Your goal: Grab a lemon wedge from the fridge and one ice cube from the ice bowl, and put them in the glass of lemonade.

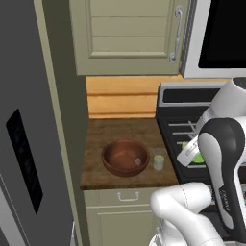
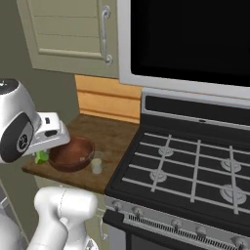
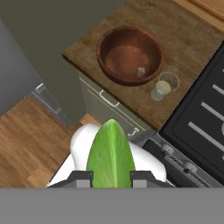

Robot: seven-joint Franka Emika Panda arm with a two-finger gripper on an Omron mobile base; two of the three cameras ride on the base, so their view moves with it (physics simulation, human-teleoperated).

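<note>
Pincer [image 3: 111,179] clamped my lemon wedge [image 3: 110,153]; glass of lemonade [image 3: 164,85] sat ahead, beside the ice bowl [image 3: 130,54].

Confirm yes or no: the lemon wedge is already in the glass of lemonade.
No. The lemon wedge sits clamped in the gripper, well short of the glass of lemonade on the counter.

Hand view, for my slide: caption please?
Claw holding lemon wedge short of ice bowl and glass of lemonade.

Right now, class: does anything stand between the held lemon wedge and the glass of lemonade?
Nothing visible does. The gripper holds the lemon wedge in open air short of the counter; the glass of lemonade stands open-topped beside the ice bowl.
</note>
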